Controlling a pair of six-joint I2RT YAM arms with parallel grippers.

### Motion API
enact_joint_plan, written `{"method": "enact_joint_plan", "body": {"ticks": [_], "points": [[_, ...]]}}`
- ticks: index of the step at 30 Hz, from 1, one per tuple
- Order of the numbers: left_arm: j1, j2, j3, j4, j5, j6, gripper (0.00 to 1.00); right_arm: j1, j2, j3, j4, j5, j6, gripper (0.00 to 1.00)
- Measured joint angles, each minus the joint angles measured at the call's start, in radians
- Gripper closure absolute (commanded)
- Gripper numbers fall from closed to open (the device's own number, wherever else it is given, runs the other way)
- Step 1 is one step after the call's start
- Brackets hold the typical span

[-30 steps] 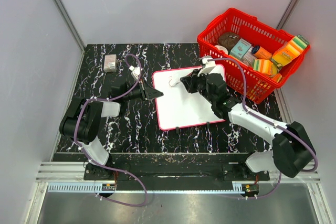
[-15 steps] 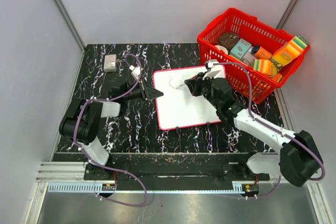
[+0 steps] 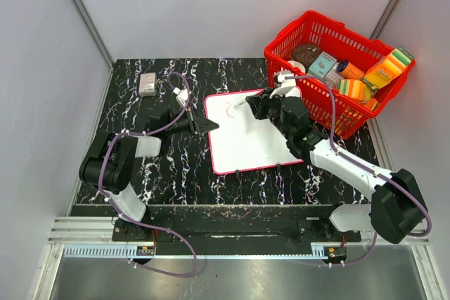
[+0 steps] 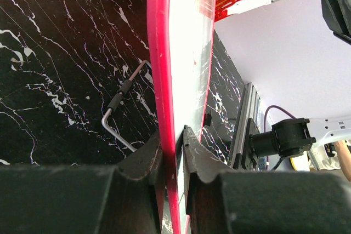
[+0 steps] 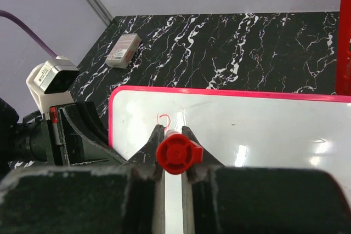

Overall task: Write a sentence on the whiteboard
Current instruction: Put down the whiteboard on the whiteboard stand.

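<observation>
The whiteboard stands propped up at a slant on the black marble table, white with a thin red rim. My left gripper is shut on its left edge, one finger in front of and one behind the rim. My right gripper is shut on a red marker. The marker points at the board's far left part, and its tip is hidden behind the cap. Of the sentence, one small red curl shows just beyond the fingertips.
A red basket full of groceries stands at the back right, touching the board's right side. A small grey box lies at the table's far left. A bent metal leg of the board's stand is behind the board.
My right gripper has shifted the marker a little over the board's far left part, ending slightly higher. The left gripper has not moved on the rim.
</observation>
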Motion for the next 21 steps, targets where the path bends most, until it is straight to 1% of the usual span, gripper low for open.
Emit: {"method": "enact_joint_plan", "body": {"ticks": [11,21], "points": [[0.0,0.0,0.0,-0.001,0.0,0.0,1.0,0.0,0.052,0.014,0.0,0.008,-0.001,1.0],[0.0,0.0,0.0,-0.001,0.0,0.0,1.0,0.0,0.056,0.014,0.003,0.008,-0.001,1.0]]}}
